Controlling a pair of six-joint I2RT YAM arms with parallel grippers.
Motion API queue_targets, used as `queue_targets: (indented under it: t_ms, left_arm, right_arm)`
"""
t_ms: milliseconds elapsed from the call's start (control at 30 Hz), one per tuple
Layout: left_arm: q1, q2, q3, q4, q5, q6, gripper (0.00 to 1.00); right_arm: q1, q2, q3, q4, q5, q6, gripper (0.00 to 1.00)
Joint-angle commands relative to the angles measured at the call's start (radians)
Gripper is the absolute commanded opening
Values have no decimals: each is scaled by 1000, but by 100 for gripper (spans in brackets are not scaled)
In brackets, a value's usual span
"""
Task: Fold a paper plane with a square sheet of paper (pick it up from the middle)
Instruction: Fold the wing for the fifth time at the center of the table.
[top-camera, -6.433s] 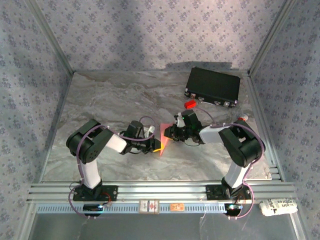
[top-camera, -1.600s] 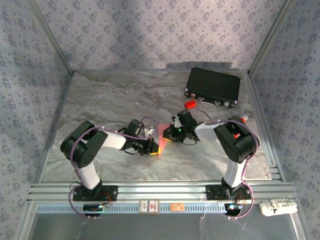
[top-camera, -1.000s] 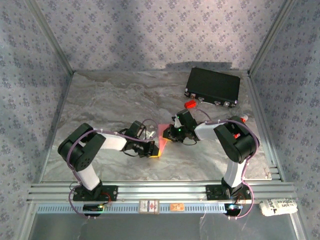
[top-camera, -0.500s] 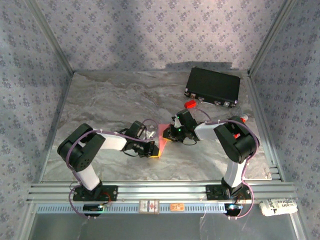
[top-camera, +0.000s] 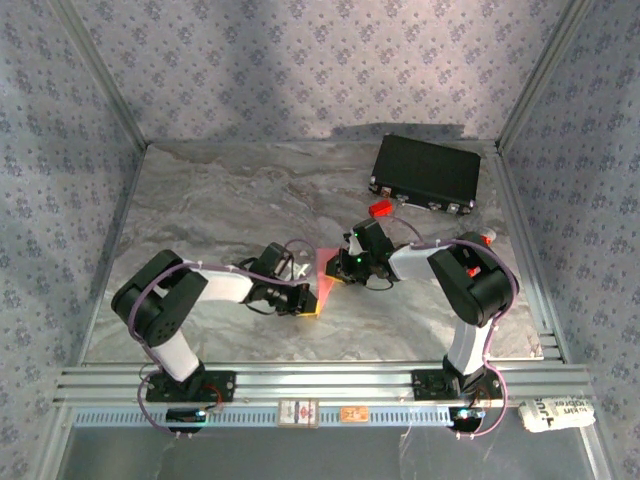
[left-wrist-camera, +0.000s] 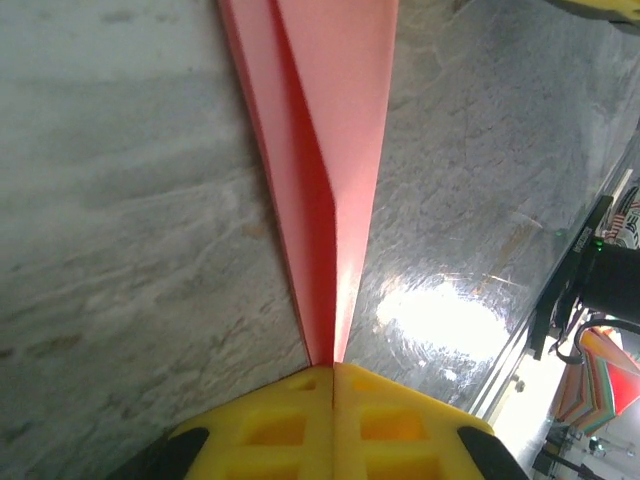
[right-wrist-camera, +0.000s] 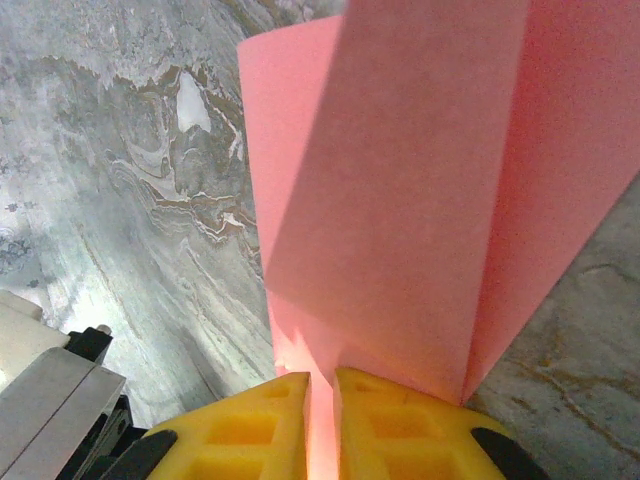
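A black case (top-camera: 426, 172) lies flat at the far right of the grey marbled table (top-camera: 220, 200) — a small red block (top-camera: 380, 209) sits just beside its near-left corner. Patterned walls (top-camera: 300, 60) enclose the table; a crumpled white printed wrapper (top-camera: 555, 412) lies near the metal rail (top-camera: 320, 378).

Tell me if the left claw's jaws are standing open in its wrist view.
No: the left claw is shut, its yellow fingers pressed together on the narrow end of the folded pink paper.
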Motion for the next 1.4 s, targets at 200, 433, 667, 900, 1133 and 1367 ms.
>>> queue_targets:
  t_ms: [200,433,667,900,1133,1367]
  left_arm:
    - [-13,-168,-57,-133,-26,-35,9]
    - [10,-263,-33,-8,-52,-130,6]
    - [13,-136,60,98,2,-167,6]
    - [4,-11,118,153,19,-181,6]
    - [-16,63,155,156,2,-174,6]
    - [-21,103,162,102,-46,-125,6]
  right_arm:
    - [1,49,-19,-139,125,-9,16]
    - [1,55,-13,-140,123,-9,16]
    - [2,56,-9,-141,122,-9,16]
    - [1,55,-15,-139,123,-7,16]
    - [2,55,-17,-138,121,-7,16]
    - [1,56,-19,-138,122,-5,16]
